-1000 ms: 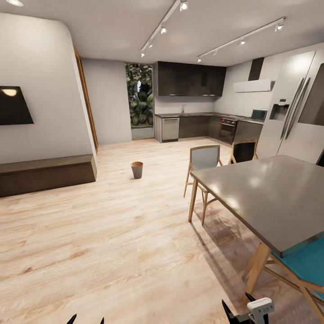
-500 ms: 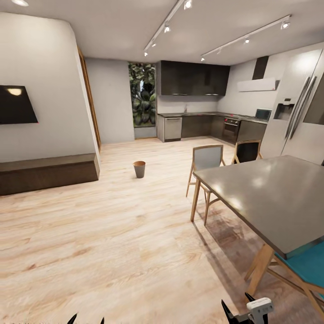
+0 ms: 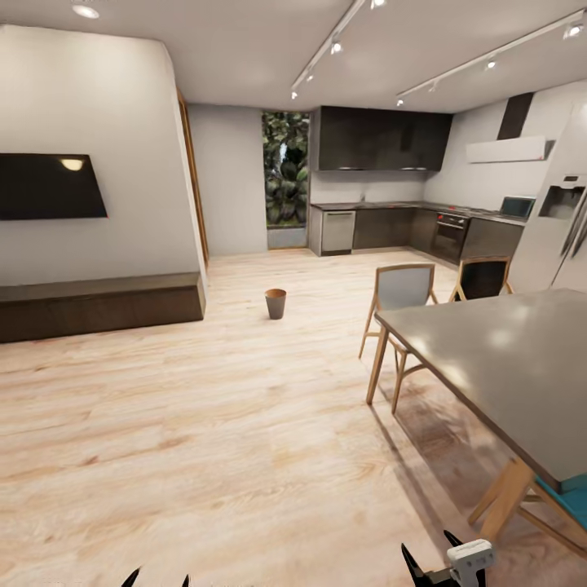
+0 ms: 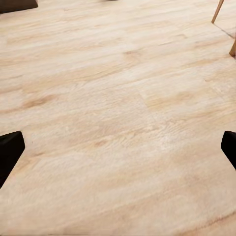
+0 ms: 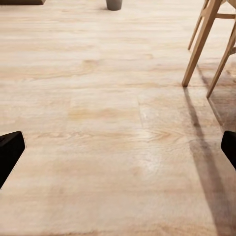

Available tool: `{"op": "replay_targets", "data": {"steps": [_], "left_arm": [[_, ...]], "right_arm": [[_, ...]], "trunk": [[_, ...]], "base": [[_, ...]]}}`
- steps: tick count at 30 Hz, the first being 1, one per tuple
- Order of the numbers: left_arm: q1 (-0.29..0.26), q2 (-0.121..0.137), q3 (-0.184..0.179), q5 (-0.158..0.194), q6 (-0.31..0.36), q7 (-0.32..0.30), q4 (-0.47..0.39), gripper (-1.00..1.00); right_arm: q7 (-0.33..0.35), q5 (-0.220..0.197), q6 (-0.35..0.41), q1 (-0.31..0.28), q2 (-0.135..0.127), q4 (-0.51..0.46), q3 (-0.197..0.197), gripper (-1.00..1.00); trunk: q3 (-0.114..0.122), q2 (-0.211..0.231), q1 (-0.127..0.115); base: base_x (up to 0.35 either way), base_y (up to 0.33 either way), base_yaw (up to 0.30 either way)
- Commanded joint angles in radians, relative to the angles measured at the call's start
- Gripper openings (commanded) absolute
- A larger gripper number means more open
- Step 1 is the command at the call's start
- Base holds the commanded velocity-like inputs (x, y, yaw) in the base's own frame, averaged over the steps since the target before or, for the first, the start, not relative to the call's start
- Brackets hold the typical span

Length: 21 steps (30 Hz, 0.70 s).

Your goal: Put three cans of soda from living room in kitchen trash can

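Note:
The trash can [image 3: 275,303], a small dark grey bucket with a coppery inside, stands upright on the wood floor in the open area before the kitchen, far ahead of me. Its base also shows in the right wrist view [image 5: 114,4]. The soda cans are out of view. My left gripper [image 3: 157,580] and right gripper [image 3: 428,562] peek in at the lower edge of the head view. Both are open over bare floor, the left gripper [image 4: 118,147] and right gripper [image 5: 118,147] holding nothing between their widely spread fingers.
A grey dining table [image 3: 522,367] with wooden chairs [image 3: 399,302] and a teal seat [image 3: 571,497] stands close on the right. A dark low bench [image 3: 98,306] under a wall screen [image 3: 49,186] runs along the left. Dark kitchen cabinets [image 3: 383,228] and a fridge [image 3: 562,236] lie beyond.
The whole head view has swung to the left: bin, table and kitchen sit further right in the picture, more of the left wall shows. Both grippers keep their pose.

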Motion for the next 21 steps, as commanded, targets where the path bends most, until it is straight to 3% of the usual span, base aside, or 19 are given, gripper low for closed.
{"op": "replay_targets", "data": {"steps": [1, 10, 21], "left_arm": [[0.0, 0.0, 0.0, 0.0, 0.0, 0.0, 0.0, 1.0], [0.0, 0.0, 0.001, -0.001, 0.003, -0.001, 0.0, 1.0], [0.0, 0.0, 0.002, 0.0, 0.006, -0.001, 0.001, 1.0]], "right_arm": [[0.0, 0.0, 0.0, 0.0, 0.0, 0.0, 0.0, 1.0], [0.0, 0.0, 0.0, 0.0, 0.0, 0.0, 0.0, 1.0], [0.0, -0.001, 0.001, 0.0, 0.0, 0.0, 0.0, 1.0]], "trunk": [[0.0, 0.0, 0.0], [-0.001, 0.0, 0.0], [-0.001, 0.0, 0.0]], "base": [[0.0, 0.0, 0.234], [0.041, 0.003, 0.219], [0.25, 0.093, 0.042]]}}
